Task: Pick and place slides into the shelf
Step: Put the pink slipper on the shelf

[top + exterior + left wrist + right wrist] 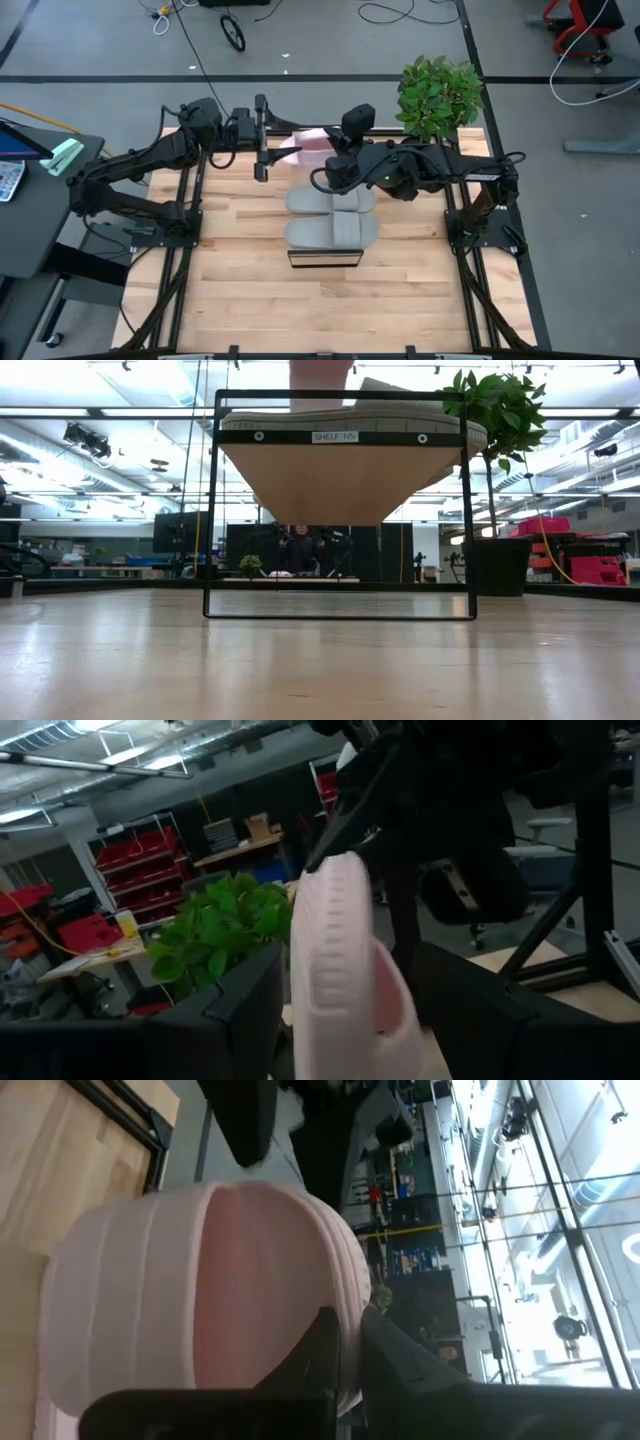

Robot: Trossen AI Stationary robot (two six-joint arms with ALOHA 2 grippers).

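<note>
Two grey slides (331, 215) already lie on the shelf (324, 257), just in front of the right claw (322, 152), which is clamped on a pink slide (306, 147) over the far end, while the left claw (262, 138) stands wide beside it.

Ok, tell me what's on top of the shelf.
Two grey slides lie side by side on the shelf. Farther back, a pink slide is held up in the right gripper; a second pink one cannot be made out.
</note>
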